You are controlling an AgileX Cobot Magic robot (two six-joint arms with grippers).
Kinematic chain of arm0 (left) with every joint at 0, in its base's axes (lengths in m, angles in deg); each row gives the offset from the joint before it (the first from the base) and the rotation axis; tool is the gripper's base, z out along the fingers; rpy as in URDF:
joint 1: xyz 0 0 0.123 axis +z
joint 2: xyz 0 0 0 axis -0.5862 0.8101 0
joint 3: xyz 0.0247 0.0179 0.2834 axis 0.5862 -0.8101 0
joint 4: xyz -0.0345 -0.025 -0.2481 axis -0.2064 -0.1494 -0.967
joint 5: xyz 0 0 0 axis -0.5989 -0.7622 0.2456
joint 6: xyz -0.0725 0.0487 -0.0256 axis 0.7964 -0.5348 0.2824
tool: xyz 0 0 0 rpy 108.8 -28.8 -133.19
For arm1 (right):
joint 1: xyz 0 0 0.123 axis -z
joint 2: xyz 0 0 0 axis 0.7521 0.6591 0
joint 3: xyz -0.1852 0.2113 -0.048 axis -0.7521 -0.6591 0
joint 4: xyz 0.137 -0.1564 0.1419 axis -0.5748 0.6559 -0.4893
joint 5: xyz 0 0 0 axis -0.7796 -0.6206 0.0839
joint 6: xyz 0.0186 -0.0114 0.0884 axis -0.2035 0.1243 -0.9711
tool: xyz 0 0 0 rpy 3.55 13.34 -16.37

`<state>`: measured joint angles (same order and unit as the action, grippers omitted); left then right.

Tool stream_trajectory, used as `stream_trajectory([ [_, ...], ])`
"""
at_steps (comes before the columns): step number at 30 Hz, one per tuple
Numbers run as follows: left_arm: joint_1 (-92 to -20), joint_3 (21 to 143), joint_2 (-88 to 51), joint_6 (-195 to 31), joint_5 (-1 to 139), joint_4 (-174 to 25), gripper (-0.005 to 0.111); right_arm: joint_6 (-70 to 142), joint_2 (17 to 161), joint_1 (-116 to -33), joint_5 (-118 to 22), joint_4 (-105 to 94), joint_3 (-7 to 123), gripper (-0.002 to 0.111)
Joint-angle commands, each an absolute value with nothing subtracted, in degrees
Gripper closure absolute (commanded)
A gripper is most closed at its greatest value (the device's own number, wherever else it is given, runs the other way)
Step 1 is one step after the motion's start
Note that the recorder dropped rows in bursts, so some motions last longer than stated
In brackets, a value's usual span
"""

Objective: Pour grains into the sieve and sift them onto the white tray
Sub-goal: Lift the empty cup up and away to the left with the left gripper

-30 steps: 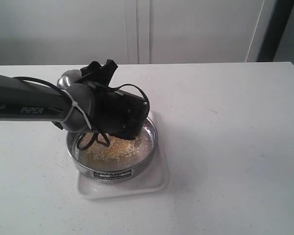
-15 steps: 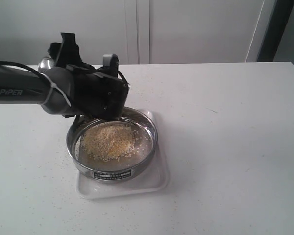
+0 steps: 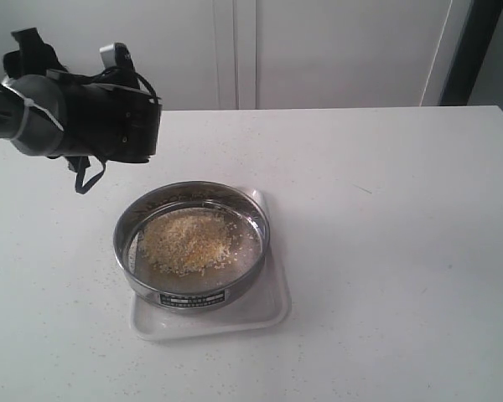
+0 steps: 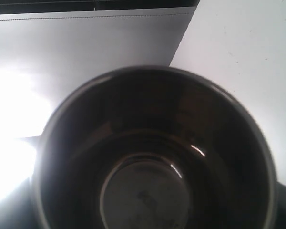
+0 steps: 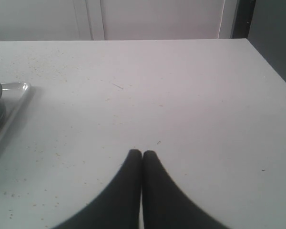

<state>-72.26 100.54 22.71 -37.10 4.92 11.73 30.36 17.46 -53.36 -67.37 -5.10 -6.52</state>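
Note:
The sieve (image 3: pixel 251 219) sits on the white tray (image 3: pixel 250 318) in the middle of the table. A heap of yellow and pale grains (image 3: pixel 189 243) lies on its mesh. My left gripper (image 3: pixel 29 50) hangs at the far left, above the table and well back from the sieve. It is shut on a small steel cup (image 4: pixel 152 191), whose dark inside shows no grains in the left wrist view. My right gripper (image 5: pixel 142 153) is shut on nothing, low over bare table to the right of the tray (image 5: pixel 14 88). The exterior view does not show it.
Tiny specks of grain are scattered on the white table (image 3: pixel 386 251) around the tray. White cabinet doors (image 3: pixel 318 50) stand behind the table's far edge. The left arm's black body (image 3: pixel 109 121) hangs over the table's back left.
The left arm has risen and swung back to the left, off the sieve, carrying the cup. The heap of grains now shows fully. The right gripper has not moved.

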Motion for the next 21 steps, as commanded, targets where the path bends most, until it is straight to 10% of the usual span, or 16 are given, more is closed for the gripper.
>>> stream_trajectory([
  [1, -72.01, 100.81, 21.86, -35.96, 0.3, 12.7, 0.107, 30.47, 17.47, -53.33, -66.85, -4.86, -6.82, 0.108],
  [21, -72.01, 100.81, 21.86, -35.69, 6.1, 12.91, 0.107, 30.47, 17.47, -53.33, -66.85, -4.86, -6.82, 0.108],
])
